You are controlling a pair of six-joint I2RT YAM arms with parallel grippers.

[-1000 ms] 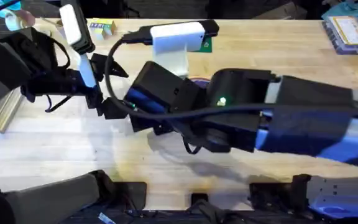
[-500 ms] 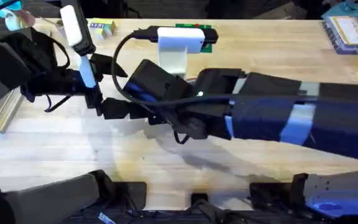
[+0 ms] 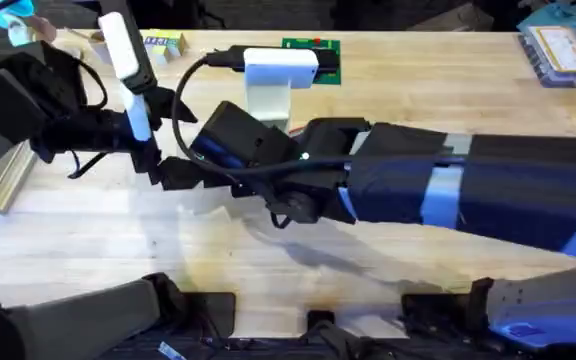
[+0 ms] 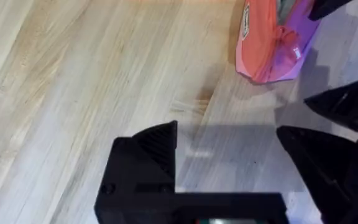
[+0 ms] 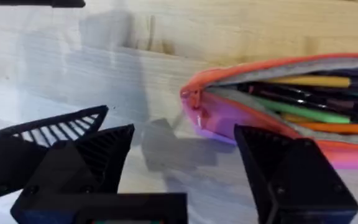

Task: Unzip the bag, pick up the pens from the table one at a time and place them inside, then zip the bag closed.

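The pink bag [image 5: 272, 127] lies on the light-wood table [image 5: 241, 28] with its zipper open at the near end and grey lining showing. Several pens [image 5: 303, 99] lie inside it, among them yellow, green and orange ones. My right gripper [image 5: 185, 155] hangs open just short of the bag's open end, holding nothing. My left gripper [image 4: 229, 149] is open over bare table, with the bag's end [image 4: 269, 43] a little beyond it. In the overhead view the left gripper [image 3: 151, 160] and right gripper [image 3: 183, 178] nearly meet, and the right arm covers the bag.
A green board [image 3: 313, 55] and a small yellow box [image 3: 163, 43] sit at the table's back edge. A clear plastic box [image 3: 563, 50] is at the back right. A metal rail [image 3: 3, 180] lies at the far left. The table's front strip is bare.
The right arm has reached further left and lower across the table, uncovering the green board at the back. The left arm has hardly moved.
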